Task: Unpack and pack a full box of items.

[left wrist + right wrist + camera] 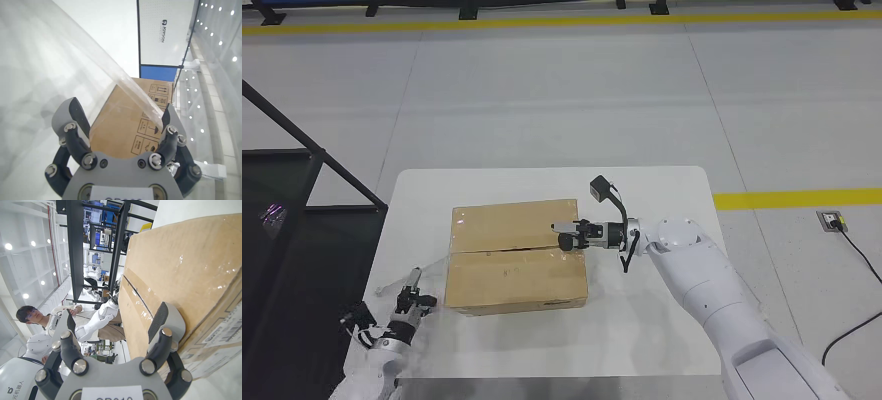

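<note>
Gripper, left (pixel 121 106) – at the near left corner of the table (pixel 642 190), short of the box and apart from it; jaws spread wide, closed on nothing. A clear strip (pixel 132 87) slants down across the wrist view of table and box and ends at one fingertip (pixel 164 115).

Box (pixel 512 265) – brown cardboard, flaps shut, at mid-table with its long side across; a taped seam (pixel 512 250) runs along the middle of the top. Handling symbols are printed on the side facing the left gripper.

Gripper, right (pixel 115 309) – at the box's right end, level with the seam; jaws apart, one finger (pixel 160 321) lying on the box top, the other out in the air.

Floor beyond – grey, with a yellow line (pixel 792 198) to the right.
</note>
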Controlling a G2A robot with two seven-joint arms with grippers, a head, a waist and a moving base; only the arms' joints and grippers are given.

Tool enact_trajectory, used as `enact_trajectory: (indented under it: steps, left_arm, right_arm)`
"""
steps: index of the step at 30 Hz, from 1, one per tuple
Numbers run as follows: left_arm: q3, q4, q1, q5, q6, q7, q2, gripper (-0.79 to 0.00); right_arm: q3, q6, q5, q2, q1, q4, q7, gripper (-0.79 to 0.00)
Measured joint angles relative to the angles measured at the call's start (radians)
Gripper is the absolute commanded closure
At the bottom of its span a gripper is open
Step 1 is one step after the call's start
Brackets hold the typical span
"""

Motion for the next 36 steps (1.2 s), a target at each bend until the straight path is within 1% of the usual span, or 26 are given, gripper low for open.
enact_trajectory:
  steps: [2, 4, 6, 10, 11, 13, 16, 18, 20, 23, 26, 29, 33, 36]
  left_arm:
    - [0.006, 0.018, -0.015, -0.038, -0.034, -0.021, -0.007, -0.785]
    - [0.009, 0.029, -0.029, -0.062, -0.043, -0.027, -0.012, -0.785]
    - [0.016, 0.039, -0.050, -0.086, -0.027, -0.033, -0.018, -0.785]
    - [0.024, 0.062, -0.113, -0.143, 0.035, -0.031, -0.029, -0.785]
    - [0.025, 0.063, -0.128, -0.154, 0.043, -0.018, -0.033, -0.785]
    - [0.019, 0.051, -0.135, -0.159, 0.032, -0.003, -0.037, -0.785]
    - [-0.010, 0.003, -0.108, -0.144, -0.017, 0.017, -0.038, -0.785]
    - [-0.036, -0.046, -0.075, -0.107, -0.054, 0.045, -0.037, -0.785]
    - [-0.054, -0.102, -0.038, -0.040, -0.096, 0.102, -0.038, -0.785]
    - [-0.064, -0.185, 0.009, 0.057, -0.133, 0.189, -0.043, -0.785]
    - [-0.062, -0.253, 0.034, 0.137, -0.130, 0.254, -0.049, -0.785]
    - [-0.056, -0.312, 0.047, 0.193, -0.121, 0.292, -0.056, -0.785]
    - [-0.044, -0.378, 0.058, 0.281, -0.102, 0.314, -0.062, -0.785]
    - [-0.029, -0.407, 0.045, 0.334, -0.071, 0.320, -0.068, -0.785]
  right_arm:
    - [0.000, 0.000, 0.000, 0.000, 0.000, 0.000, 0.000, -0.785]
    - [0.000, 0.000, 0.000, 0.000, 0.000, 0.000, 0.000, -0.785]
    - [0.000, 0.000, 0.000, 0.000, 0.000, 0.000, 0.000, -0.785]
    - [0.000, 0.000, 0.000, 0.000, 0.000, 0.000, 0.000, -0.785]
    - [0.000, 0.000, 0.000, 0.000, 0.000, 0.000, 0.000, -0.785]
    - [0.000, 0.000, 0.000, 0.000, 0.000, 0.000, 0.000, -0.785]
    - [0.000, 0.000, 0.000, 0.000, 0.000, 0.000, 0.000, -0.785]
    - [0.000, 0.000, 0.000, 0.000, 0.000, 0.000, 0.000, -0.785]
    - [0.000, 0.000, 0.000, 0.000, 0.000, 0.000, 0.000, -0.785]
    - [0.000, 0.000, 0.000, 0.000, 0.000, 0.000, 0.000, -0.785]
    - [0.000, 0.000, 0.000, 0.000, 0.000, 0.000, 0.000, -0.785]
    - [0.000, 0.000, 0.000, 0.000, 0.000, 0.000, 0.000, -0.785]
    - [0.000, 0.000, 0.000, 0.000, 0.000, 0.000, 0.000, -0.785]
    - [0.000, 0.000, 0.000, 0.000, 0.000, 0.000, 0.000, -0.785]
